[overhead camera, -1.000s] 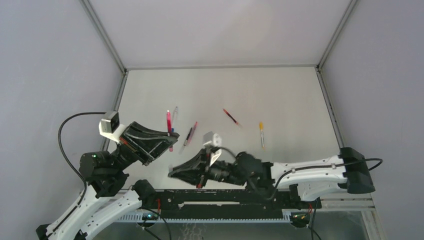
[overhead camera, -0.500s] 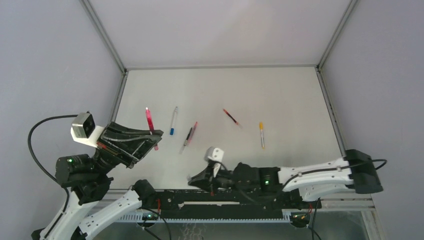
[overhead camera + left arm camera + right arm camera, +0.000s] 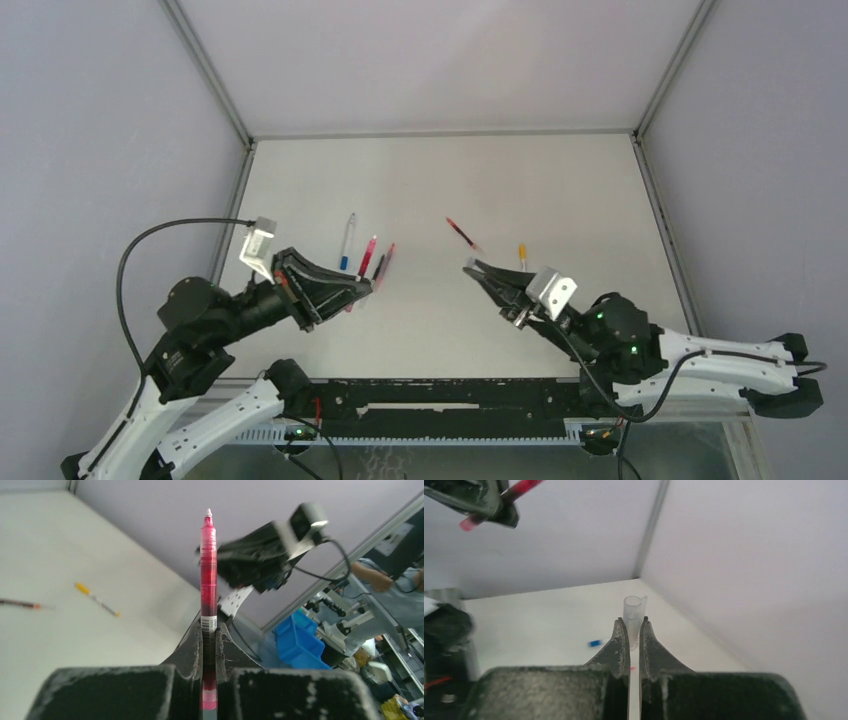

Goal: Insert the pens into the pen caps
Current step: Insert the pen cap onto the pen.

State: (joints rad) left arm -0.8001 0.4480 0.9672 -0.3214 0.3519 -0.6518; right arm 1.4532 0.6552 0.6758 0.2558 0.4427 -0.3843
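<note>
Left gripper (image 3: 209, 627) clamped pink pen (image 3: 208, 570) low, tip at 12 o'clock; right gripper (image 3: 631, 625) pinched clear cap (image 3: 632, 607); both seemingly light, stiff, slick

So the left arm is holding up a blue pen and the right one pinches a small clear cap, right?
Not quite. The pen in the left end effector is pink-red, not blue; the left wrist view shows it. The right end effector does pinch a small clear cap.
</note>
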